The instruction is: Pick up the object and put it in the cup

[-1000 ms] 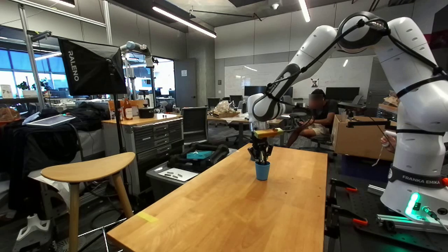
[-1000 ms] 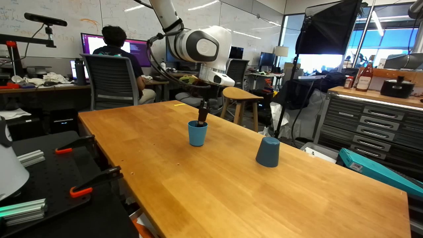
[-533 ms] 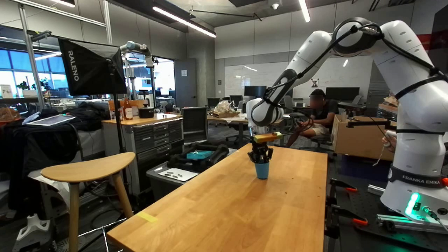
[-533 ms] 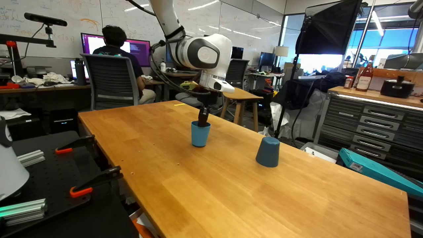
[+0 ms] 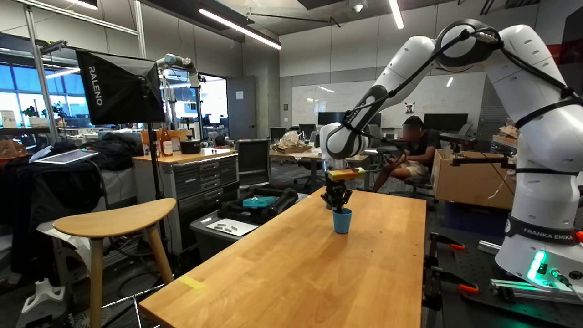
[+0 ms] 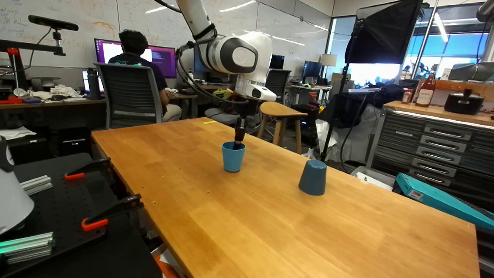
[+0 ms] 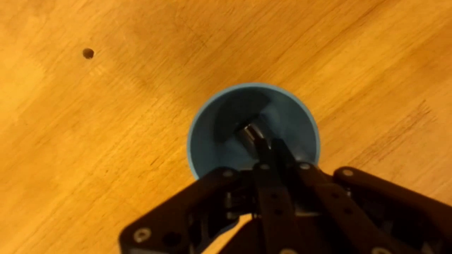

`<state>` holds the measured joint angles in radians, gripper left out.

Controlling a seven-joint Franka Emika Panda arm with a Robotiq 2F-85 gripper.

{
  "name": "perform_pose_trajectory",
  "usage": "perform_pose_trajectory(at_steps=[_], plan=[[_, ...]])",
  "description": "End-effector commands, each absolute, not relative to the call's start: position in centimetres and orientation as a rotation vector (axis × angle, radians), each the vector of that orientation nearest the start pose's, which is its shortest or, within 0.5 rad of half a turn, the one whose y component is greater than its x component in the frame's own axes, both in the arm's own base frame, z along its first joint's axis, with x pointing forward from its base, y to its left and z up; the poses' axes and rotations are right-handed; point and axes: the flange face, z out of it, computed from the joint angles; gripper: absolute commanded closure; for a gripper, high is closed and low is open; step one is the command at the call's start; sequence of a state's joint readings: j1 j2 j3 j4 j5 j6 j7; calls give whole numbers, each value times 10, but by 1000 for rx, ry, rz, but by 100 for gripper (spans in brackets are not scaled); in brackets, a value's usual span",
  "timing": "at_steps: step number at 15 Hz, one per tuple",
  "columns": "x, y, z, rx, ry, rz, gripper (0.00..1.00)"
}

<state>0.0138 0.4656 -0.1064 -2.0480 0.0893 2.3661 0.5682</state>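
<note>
Wooden surface, 1 upright blue cup, dark shiny object inside.
Whether my pincer grips it, I can't tell; it's probably light, stiff, slippery, best held mid-body.

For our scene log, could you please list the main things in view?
Table: one, brown, mid-scene
Upright cup: one, light blue, on the table
Shiny object: one, dark, inside the upright cup
Upturned cup: one, darker blue, on the table
Tape strip: one, yellow, on the table
Clamps: two, black and orange, beside the table
Stool: one, tan, beside the table
Softbox: one, black, near the stool
Drawer cabinet: one, grey, in the background
Seated people: one per exterior view, dark tops, background
Arm: one, white, over the table
Tool: one, black, tips inside the upright cup
</note>
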Motion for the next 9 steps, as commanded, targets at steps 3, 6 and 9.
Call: perform_pose_trajectory(at_steps=[3,6,9], plan=[[570,-55,260,-2941,1051,108,96],[564,-52,300,-3010,918,74,69],[557,-46,340,-3088,765,47,53]])
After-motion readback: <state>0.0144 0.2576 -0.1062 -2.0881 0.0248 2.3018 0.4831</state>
